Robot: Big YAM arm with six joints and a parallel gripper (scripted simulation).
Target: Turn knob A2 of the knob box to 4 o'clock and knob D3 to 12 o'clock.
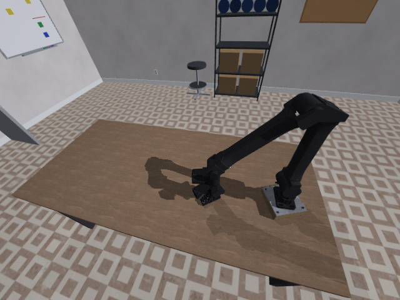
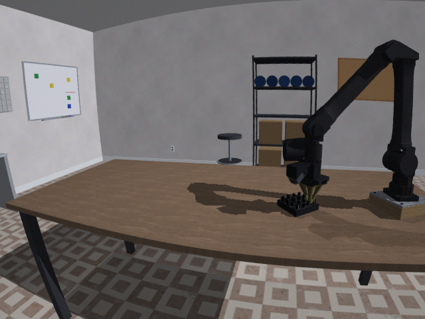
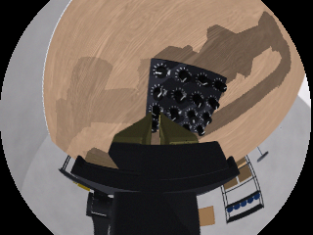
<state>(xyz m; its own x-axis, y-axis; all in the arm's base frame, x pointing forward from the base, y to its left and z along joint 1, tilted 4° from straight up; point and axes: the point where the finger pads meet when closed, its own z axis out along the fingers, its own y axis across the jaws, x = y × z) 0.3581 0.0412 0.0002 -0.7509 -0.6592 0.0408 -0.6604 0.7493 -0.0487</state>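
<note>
Found the knob box (image 1: 205, 200) (image 2: 289, 209) (image 3: 168, 78) directly beneath the end effector (image 1: 215, 192) (image 2: 311, 201) (image 3: 156, 115), resting flat on the desk (image 1: 97, 155) (image 2: 137, 206) (image 3: 122, 29). Saw the end effector pointed down, with its fingers reaching to the side of the box nearer the mounting plate (image 1: 279, 213) (image 2: 400, 205).

Read the end effector as clenched on a knob (image 3: 156, 111), second from the near end of the outer row in the wrist view. Could not read its printed name or the direction of its line past the fingers.

Noted two more knobs of that row straight ahead of the fingertips, and one back between the fingers, toward the palm. Counted the remaining rows off to the right of the fingertips in the wrist view. Made out short white lines and rings of marks there, too small for sure reading. Could not locate the socket side from the end effector. In the top view, had much of the box hidden under the end effector.
</note>
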